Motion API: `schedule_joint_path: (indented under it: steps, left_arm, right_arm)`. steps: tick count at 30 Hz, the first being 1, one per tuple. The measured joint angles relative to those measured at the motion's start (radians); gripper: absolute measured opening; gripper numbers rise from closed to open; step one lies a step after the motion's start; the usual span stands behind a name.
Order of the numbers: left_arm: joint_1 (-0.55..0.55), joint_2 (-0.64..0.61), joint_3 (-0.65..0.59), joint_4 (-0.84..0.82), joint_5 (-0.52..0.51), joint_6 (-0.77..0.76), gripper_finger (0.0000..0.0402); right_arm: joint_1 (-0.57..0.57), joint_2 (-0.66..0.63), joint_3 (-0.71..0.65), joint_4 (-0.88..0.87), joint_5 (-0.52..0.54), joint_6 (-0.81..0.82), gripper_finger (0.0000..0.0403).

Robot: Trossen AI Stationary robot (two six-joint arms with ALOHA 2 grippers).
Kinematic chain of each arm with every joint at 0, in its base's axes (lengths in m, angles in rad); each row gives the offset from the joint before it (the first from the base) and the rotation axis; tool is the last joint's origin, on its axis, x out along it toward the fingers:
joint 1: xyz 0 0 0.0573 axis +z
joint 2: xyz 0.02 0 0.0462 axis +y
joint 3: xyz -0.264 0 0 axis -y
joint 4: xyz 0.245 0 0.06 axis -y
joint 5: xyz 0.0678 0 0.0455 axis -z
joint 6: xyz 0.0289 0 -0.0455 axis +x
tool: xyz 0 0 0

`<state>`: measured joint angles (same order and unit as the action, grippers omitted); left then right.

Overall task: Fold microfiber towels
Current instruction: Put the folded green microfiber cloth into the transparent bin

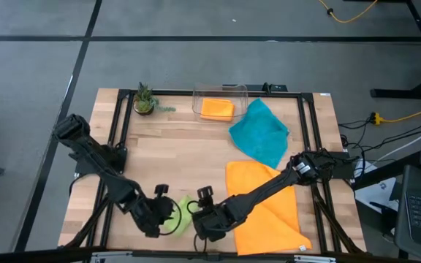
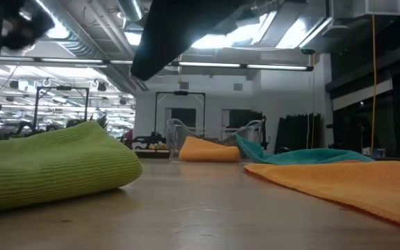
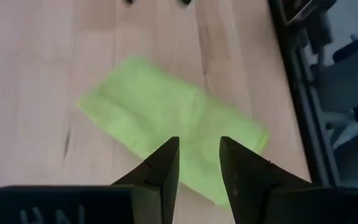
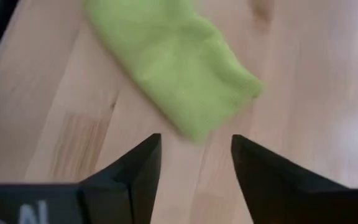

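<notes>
Lime green towel folded flat (oblong), edges roughly aligned.

Green towel mostly covered by both grippers in the high view, big orange towel partly under the right arm near the desk's front edge, cut off at the low view's right edge, room behind blurred.

No readable text, only cut-off pale letter fragments on both wrist-view gripper bodies, illegible
</notes>
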<state>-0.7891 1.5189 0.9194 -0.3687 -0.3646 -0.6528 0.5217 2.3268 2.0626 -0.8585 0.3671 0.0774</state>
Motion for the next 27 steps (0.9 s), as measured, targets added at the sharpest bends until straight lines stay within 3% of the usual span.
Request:
schedule_joint_path:
  steps: [8,15,27]
  left_arm:
    - [0.045,-0.001,-0.012,0.023,0.067,-0.035,0.0108]
    - [0.036,-0.002,-0.007,0.005,0.072,-0.056,0.0108]
    - [0.034,-0.002,-0.007,-0.014,0.072,-0.104,0.0108]
  right_arm:
    - [0.001,0.067,-0.001,0.268,-0.203,-0.266,0.0197]
    - [0.000,0.129,-0.002,0.363,-0.056,-0.369,0.0205]
    - [0.000,0.142,0.009,0.368,-0.082,-0.349,0.0295]
